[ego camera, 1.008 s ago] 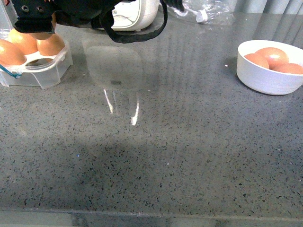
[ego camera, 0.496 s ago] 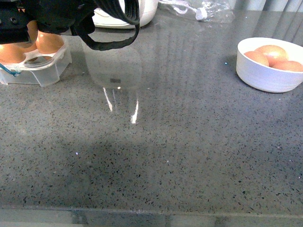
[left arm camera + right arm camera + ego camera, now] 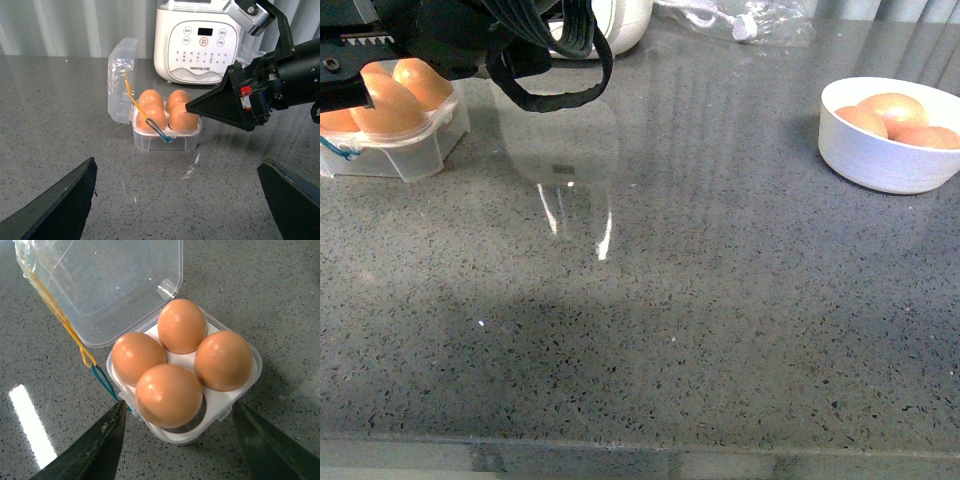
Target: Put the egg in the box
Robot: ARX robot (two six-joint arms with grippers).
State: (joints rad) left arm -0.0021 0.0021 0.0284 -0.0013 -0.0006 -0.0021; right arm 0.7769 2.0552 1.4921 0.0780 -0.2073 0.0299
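The egg [image 3: 169, 395] is now seated in a cup of the clear egg carton [image 3: 220, 402] beside 3 other eggs [image 3: 182, 325]. 1 second ago it was up under my right pincer [image 3: 178, 404]. That pincer is now spread, jaws flanking the egg, apparently clear of it. I judge placement complete. The lid [image 3: 115, 285] stands open. My left pincer [image 3: 176, 162] is spread, empty, well apart. Legible: "Joyoung" on the white cooker [image 3: 200, 30]

Count logged: four eggs [image 3: 169, 395] sat in the one clear box [image 3: 220, 405], one per cup. Three more showed in the single white bowl [image 3: 870, 160]. One white appliance [image 3: 200, 45]. Two bands on the lid: one yellow band [image 3: 60, 317], one blue band [image 3: 106, 382].
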